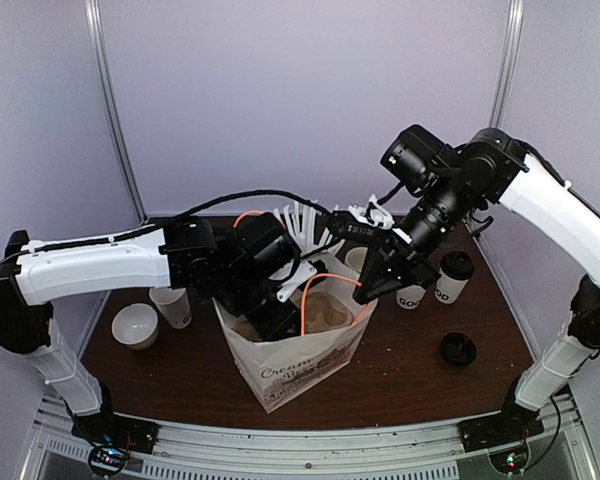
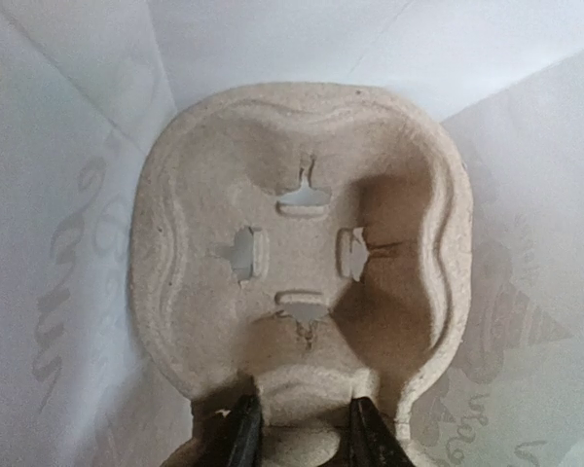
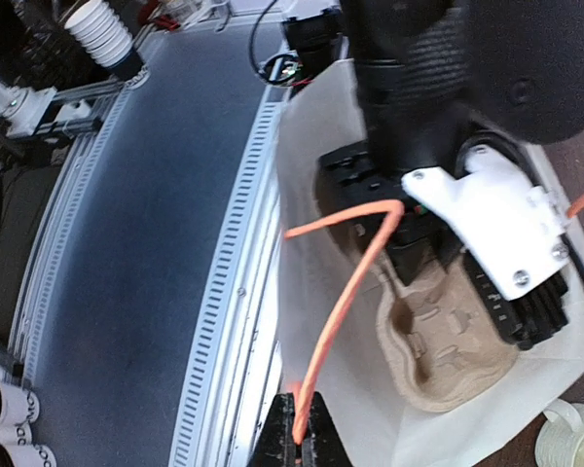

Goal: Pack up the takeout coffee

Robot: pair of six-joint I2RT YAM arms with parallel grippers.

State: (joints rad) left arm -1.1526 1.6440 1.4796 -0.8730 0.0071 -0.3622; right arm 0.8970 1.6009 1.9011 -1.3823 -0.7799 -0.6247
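Two takeout coffee cups stand at the right of the table: one [image 1: 452,277] with a black lid, the other [image 1: 411,296] partly hidden behind my right arm. Other cups show small in the right wrist view's bottom left corner [image 3: 2,407]. A white paper bag [image 1: 305,372] stands in the middle. My left gripper [image 2: 307,438] reaches into it, shut on the near tab of a pulp cup carrier [image 2: 302,243] inside the bag. At the bag's right rim, my right gripper [image 3: 298,436] is shut on the orange bag handle [image 3: 355,282].
A loose black lid [image 1: 458,348] lies right of the bag. A white bowl [image 1: 135,325] and a plain white cup [image 1: 172,305] stand at the left. A cup bristling with white sticks [image 1: 302,228] is behind the bag. The table's near edge is a slotted metal rail [image 3: 229,292].
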